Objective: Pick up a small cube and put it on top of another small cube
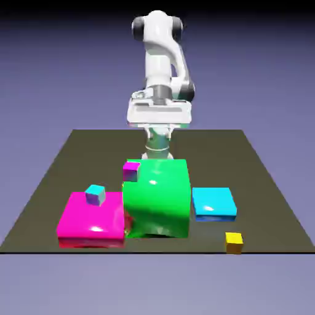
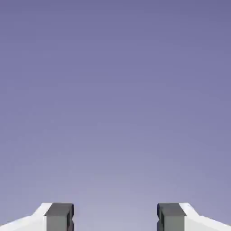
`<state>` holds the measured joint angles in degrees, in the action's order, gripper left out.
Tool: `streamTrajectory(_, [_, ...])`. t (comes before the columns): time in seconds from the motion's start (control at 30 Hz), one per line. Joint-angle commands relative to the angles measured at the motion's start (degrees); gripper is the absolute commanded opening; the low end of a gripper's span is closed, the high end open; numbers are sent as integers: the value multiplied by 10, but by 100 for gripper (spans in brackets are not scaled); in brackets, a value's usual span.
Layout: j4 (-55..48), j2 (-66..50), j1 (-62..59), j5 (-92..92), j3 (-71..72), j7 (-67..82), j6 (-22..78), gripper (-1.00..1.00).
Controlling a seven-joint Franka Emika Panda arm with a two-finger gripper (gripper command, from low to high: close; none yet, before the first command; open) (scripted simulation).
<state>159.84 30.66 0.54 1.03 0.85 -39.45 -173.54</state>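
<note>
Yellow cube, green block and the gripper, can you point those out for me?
Yellow cube (image 1: 234, 243): exterior view, on its front side.
Green block (image 1: 161, 200): exterior view, on its rounded front.
Gripper (image 2: 115, 217): hand view, midway between its open fingertips.

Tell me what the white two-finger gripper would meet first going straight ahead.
Nothing, as far as the hand view shows: the open gripper faces only plain blue-violet backdrop, though how far off that lies is unclear.
</note>
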Motion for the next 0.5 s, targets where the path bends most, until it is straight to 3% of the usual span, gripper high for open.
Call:
streamTrajectory(0.0, [-10, -17, -1, 9, 7, 25, 4, 0])
streamTrajectory(0.47, [-144, -249, -18, 128, 106, 374, 58, 0])
